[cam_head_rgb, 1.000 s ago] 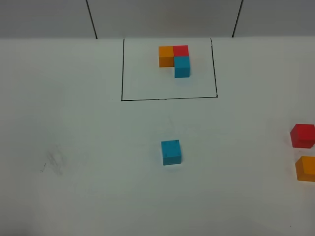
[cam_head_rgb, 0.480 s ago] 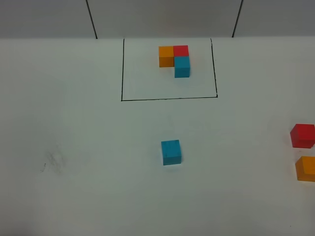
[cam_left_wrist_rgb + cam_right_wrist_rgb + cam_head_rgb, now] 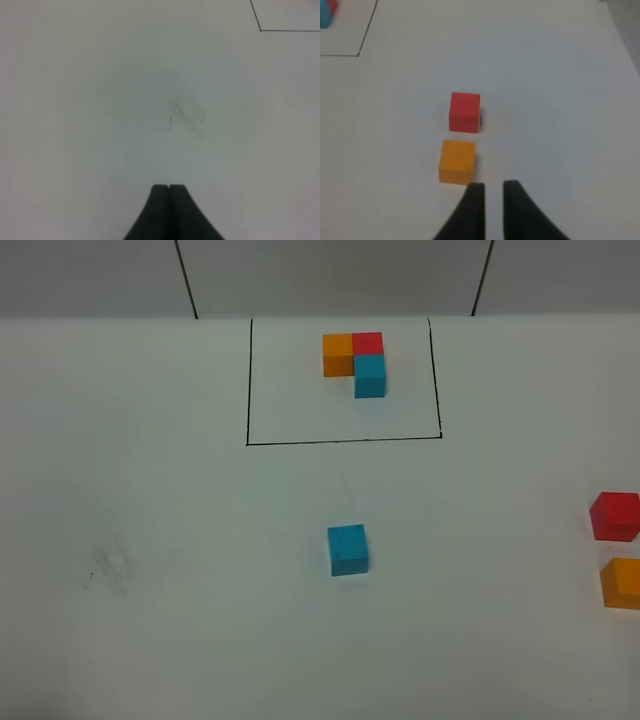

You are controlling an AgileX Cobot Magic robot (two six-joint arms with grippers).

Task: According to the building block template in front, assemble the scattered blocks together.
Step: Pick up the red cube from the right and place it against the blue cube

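The scattered blocks lie in two places on the white table [image 3: 160, 490]. The blue cube [image 3: 347, 549] sits alone near the middle, on the near side of the framed area and well apart from the others. The red cube [image 3: 614, 516] and the orange cube [image 3: 621, 583] are at the far right edge of the high view. The red one is farther back and the orange one nearer, with a small gap of table between them.

The building block template [image 3: 356, 362] stands in the far part of the black drawn rectangle [image 3: 343, 441]. Its orange and red cubes sit side by side, orange on the left, and its blue cube is joined to the near side of the red, making an L.

Only the wrist views show the arms. The right fingers [image 3: 476, 197] are tilted down toward the table, well above the orange cube and not touching it. That cube lies ahead of the tips and slightly to one side, with the red cube beyond it. The two fingers are parted by a narrow gap, and only bare table shows between them.

The left fingers [image 3: 169, 190] are pressed together with nothing between them. They point down over bare table on the left side, with a faint grey smudge [image 3: 187, 115] ahead of them and a corner of the rectangle farther off.
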